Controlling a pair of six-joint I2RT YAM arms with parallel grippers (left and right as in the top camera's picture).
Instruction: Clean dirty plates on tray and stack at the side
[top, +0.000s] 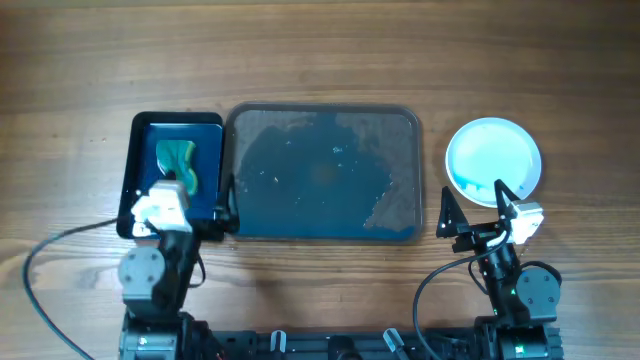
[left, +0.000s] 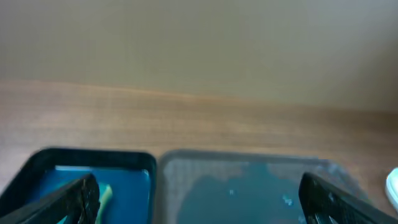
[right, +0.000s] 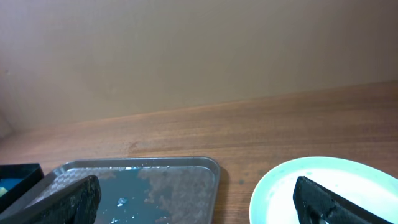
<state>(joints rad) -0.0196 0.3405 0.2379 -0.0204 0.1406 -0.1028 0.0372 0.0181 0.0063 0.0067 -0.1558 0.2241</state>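
Emptily agape: left tool (left: 202, 202), right tool (right: 199, 202)

Two trays (top: 400, 150) (top: 140, 170), one plate (top: 493, 160), one sponge (top: 180, 160)

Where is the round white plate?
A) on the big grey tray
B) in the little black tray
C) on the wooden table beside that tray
C: the round white plate rests on the wooden table, right of the big grey rectangular tray.

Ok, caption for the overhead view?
Large tray, smeared blue and plate-free, between a white plate on its right and the small black tray holding a sponge; left gripper and right gripper open.
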